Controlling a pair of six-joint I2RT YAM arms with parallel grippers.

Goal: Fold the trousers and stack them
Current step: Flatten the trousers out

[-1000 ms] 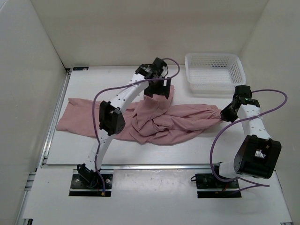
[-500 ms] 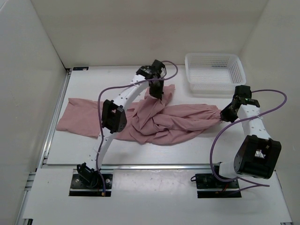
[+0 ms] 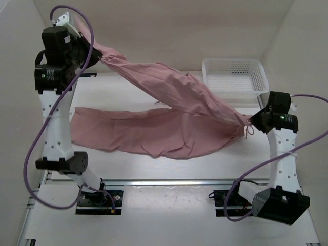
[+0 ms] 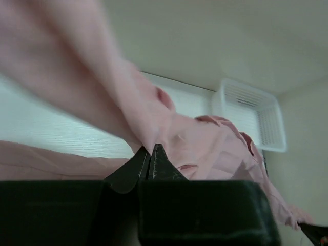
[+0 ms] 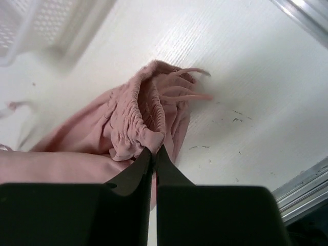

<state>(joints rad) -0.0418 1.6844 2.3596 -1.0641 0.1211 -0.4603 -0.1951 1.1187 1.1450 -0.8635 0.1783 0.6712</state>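
The dusty-pink trousers (image 3: 169, 136) are stretched between both arms. One leg lies flat across the table. The other leg (image 3: 169, 87) rises in the air to the upper left. My left gripper (image 3: 97, 56) is shut on that raised leg, high above the table's back left; in the left wrist view the cloth (image 4: 154, 118) runs out of the left gripper (image 4: 150, 148). My right gripper (image 3: 252, 121) is shut on the gathered waistband (image 5: 136, 120) well above the table at the right, with the drawstring cords (image 5: 189, 84) hanging beside the right gripper (image 5: 155, 149).
A white perforated basket (image 3: 234, 79) stands at the back right, also in the left wrist view (image 4: 253, 120). White walls enclose the table on three sides. An aluminium rail (image 3: 169, 182) runs along the near edge.
My left gripper shut on the cloth at the middle back, then swung up and far left, lifting one leg taut. The crumpled heap has spread out. The right arm rose slightly, still holding.
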